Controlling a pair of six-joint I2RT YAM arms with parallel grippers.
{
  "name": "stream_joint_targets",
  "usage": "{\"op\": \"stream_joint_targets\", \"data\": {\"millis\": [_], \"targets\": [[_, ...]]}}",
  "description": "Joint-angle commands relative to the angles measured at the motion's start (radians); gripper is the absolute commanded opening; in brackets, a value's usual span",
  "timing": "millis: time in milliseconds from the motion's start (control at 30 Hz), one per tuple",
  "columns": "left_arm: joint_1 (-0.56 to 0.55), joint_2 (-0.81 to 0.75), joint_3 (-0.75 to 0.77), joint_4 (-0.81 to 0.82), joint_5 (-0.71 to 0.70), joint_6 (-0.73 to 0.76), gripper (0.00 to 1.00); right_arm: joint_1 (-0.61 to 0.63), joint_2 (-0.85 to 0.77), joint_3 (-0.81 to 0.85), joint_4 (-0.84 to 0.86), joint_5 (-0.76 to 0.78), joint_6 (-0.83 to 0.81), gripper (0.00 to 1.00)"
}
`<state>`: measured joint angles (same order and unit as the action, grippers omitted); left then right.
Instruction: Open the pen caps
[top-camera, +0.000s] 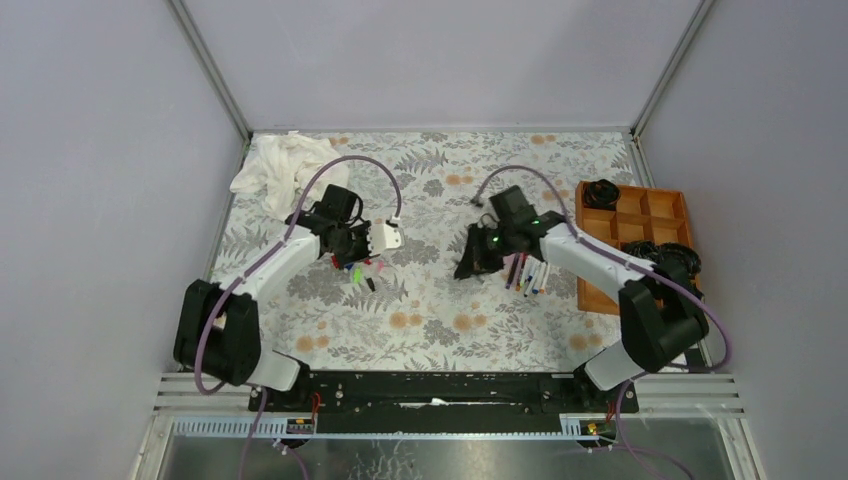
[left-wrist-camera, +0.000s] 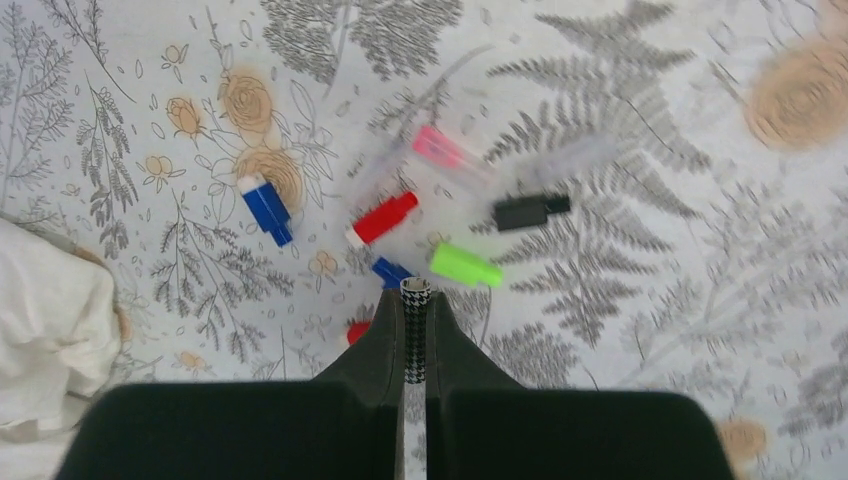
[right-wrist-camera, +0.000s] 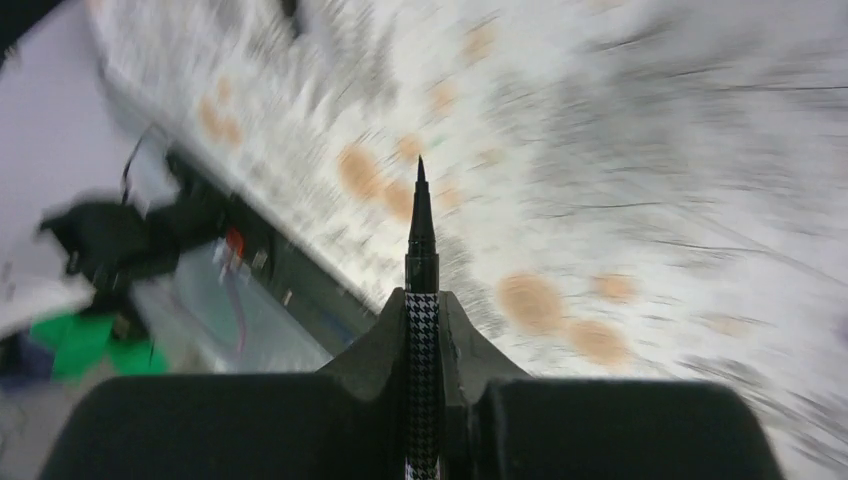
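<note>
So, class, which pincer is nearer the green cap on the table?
Left. The left pincer, gripping a checked cap, is just beside the green cap; the right pincer holds a pen well off to its right.

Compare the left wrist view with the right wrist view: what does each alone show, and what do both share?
Left wrist only: loose blue cap, red cap, green cap, black cap and pink cap, a white rag, and the left gripper shut on a houndstooth cap. Right wrist only: the right gripper shut on a houndstooth pen, black tip bare. Both: the floral tablecloth and a shut gripper.
</note>
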<state>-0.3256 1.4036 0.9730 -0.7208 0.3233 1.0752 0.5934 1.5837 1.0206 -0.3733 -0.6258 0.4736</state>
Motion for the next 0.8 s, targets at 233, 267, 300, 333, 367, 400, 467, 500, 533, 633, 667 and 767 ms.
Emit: {"op": "stream_joint_targets", "data": {"millis": [233,267,300,333,367,400,467,500,533,633,667,767], "targets": [[0.06,0.279,0.035,0.292,-0.008,-0.324,0.0,-0.223,-0.226,-0.158,-0.01,0.763,0.103,0.0],[0.06,0.29,0.036,0.296,-0.008,-0.329,0.0,-0.226,-0.22,-0.158,-0.01,0.802,0.111,0.0],[0.06,0.297,0.038,0.297,-0.005,-0.334,0.01,-0.229,-0.212,-0.159,-0.008,0.829,0.118,0.0],[0.06,0.303,0.04,0.297,-0.003,-0.341,0.02,-0.23,-0.201,-0.156,-0.005,0.852,0.121,0.0],[0.06,0.308,0.043,0.297,-0.004,-0.349,0.03,-0.232,-0.188,-0.154,0.001,0.877,0.123,0.0],[0.06,0.309,0.046,0.293,-0.002,-0.352,0.05,-0.232,-0.177,-0.155,0.009,0.894,0.121,0.0],[0.06,0.309,0.05,0.284,0.003,-0.356,0.1,-0.235,-0.153,-0.154,0.024,0.925,0.12,0.0],[0.06,0.308,0.054,0.275,0.006,-0.357,0.14,-0.238,-0.139,-0.152,0.034,0.931,0.119,0.0],[0.06,0.308,0.059,0.263,0.008,-0.358,0.2,-0.24,-0.125,-0.149,0.037,0.937,0.12,0.0],[0.06,0.303,0.078,0.222,0.009,-0.361,0.33,-0.242,-0.078,-0.131,0.046,0.953,0.118,0.0],[0.061,0.295,0.082,0.212,0.012,-0.36,0.37,-0.244,-0.065,-0.125,0.047,0.958,0.117,0.0],[0.061,0.265,0.092,0.188,0.022,-0.359,0.57,-0.248,-0.034,-0.116,0.053,0.966,0.115,0.01]]}}
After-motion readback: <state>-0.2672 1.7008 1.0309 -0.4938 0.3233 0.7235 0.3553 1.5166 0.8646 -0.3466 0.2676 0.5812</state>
